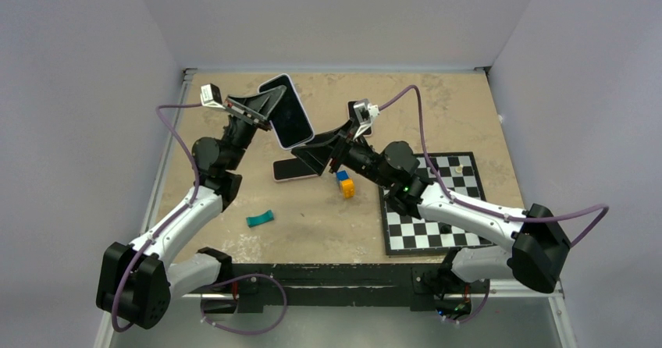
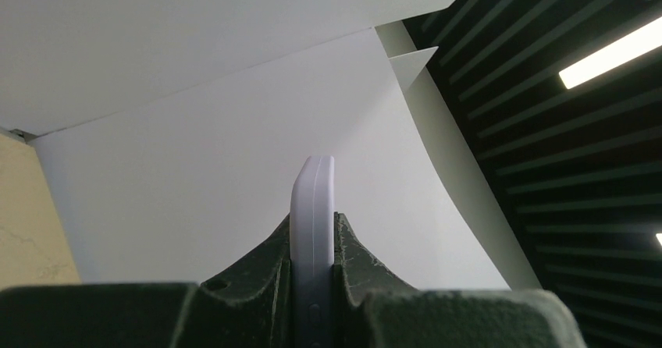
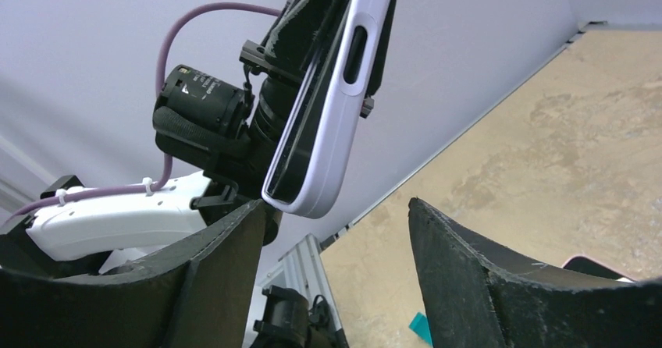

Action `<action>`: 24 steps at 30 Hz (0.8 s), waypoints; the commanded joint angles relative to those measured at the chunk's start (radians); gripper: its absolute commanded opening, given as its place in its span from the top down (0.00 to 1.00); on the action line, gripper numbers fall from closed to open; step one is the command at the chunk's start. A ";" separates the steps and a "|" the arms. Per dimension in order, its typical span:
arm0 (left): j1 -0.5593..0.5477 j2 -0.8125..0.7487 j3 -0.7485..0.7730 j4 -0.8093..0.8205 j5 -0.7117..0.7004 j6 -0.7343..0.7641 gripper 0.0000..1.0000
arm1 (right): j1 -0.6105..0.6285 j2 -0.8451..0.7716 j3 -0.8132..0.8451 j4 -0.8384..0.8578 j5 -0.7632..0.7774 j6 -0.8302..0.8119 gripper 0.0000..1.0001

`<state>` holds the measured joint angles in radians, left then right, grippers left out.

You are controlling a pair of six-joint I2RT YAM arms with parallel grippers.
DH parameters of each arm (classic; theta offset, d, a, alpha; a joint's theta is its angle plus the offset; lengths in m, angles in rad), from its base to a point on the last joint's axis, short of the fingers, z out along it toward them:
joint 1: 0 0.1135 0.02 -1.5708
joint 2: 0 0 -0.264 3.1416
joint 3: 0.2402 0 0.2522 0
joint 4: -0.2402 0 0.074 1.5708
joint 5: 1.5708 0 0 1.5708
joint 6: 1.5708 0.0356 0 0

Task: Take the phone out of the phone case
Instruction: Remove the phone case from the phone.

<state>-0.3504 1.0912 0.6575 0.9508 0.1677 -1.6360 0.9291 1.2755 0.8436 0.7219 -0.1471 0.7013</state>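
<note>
No readable text or numbers, white mark on the left arm's motor (image 3: 193,102) too blurred

Phone case (image 3: 328,106) fronting right pincer (image 3: 335,205), blocks (image 1: 344,183) nearby

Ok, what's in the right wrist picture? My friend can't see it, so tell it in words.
A phone in a lilac case hangs tilted, clamped at its top by the left hand. Below it the right hand gapes open, with the tan table behind.
</note>
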 commanded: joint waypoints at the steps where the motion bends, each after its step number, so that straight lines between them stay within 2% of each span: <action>1: -0.007 -0.010 0.007 0.167 -0.045 -0.044 1.00 | 0.008 0.001 0.071 0.040 0.015 -0.092 0.31; 7: -0.024 -0.009 0.023 0.168 -0.051 -0.072 1.00 | 0.022 0.030 0.150 -0.049 -0.005 -0.193 0.31; 12: -0.033 -0.018 0.027 0.175 -0.069 -0.053 1.00 | 0.032 0.076 0.191 -0.041 -0.013 -0.195 0.39; 20: -0.033 -0.040 0.038 0.136 -0.083 0.004 1.00 | 0.069 0.107 0.196 -0.042 0.045 -0.211 0.40; 24: -0.033 -0.066 0.051 0.094 -0.084 0.045 1.00 | 0.072 0.112 0.178 -0.029 0.085 -0.192 0.51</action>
<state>-0.3805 1.0809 0.6556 0.9958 0.1154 -1.6360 0.9970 1.3899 1.0122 0.6632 -0.1291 0.5198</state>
